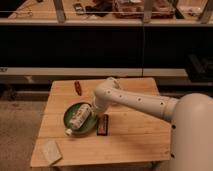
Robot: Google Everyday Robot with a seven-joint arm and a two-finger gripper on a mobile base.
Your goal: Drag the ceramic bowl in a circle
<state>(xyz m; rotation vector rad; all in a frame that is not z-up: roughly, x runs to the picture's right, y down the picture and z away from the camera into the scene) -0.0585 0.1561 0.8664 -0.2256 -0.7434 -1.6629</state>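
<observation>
The counter (132,137) is a small table of pale wood planks, standing on a speckled, greyish floor (20,130). Behind it runs a long, dark unit (75,50) with a pale ledge along its lower edge. A higher shelf (100,21) above it holds assorted items too dim to name. The room is lit low and warm.

The ceramic bowl (70,113) sits on the left half of the counter, about midway between the back and front edges. It is round, shallow and wide, glossy green with a slightly darker rim. A white, bottle-like oblong (80,119) lies slantwise across its inside, with its lower end poking over the front-left rim.

The white arm (135,101) reaches in from the robot's body (192,135) at the right, bends at an elbow above the bowl and drops down. The end effector (93,110) is at the bowl's right rim, against the upper end of the white oblong. It is mostly shut, but whether it is clamped on anything cannot be told.

A dark rectangular box (103,125) lies just beside the bowl on its right. A small reddish-brown thing (77,87) lies near the back edge, apart from the bowl. A pale, flat square piece (51,151) rests at the front-left corner.
</observation>
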